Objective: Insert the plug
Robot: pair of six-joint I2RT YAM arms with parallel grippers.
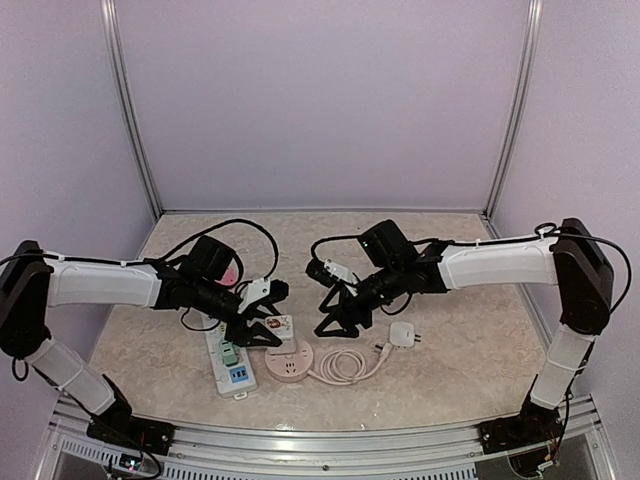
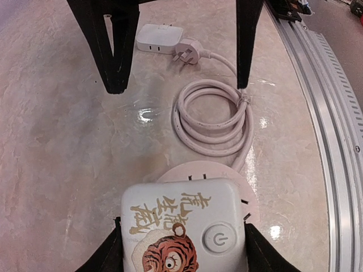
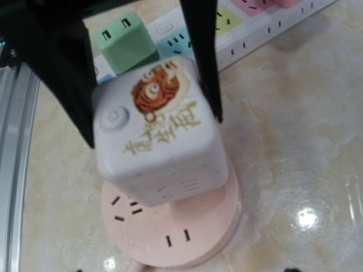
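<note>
Close to the worktop's near edge lies the round pink plastic socket disc (image 3: pixel 170 226), slots facing up. Directly on top of it sits the white cube-shaped plug block (image 3: pixel 156 130) with a tiger print, clamped on two opposite sides by the left gripper (image 2: pixel 182 258). Whether its prongs are seated is hidden, so the move left looks to be straight down. Farther in and to the right, past the coiled white cable (image 2: pixel 212 119), the right gripper (image 1: pixel 340 326) hangs spread wide and empty.

White cube plug (image 3: pixel 156 130), orange tiger print; pink round socket (image 3: pixel 187 232).
</note>
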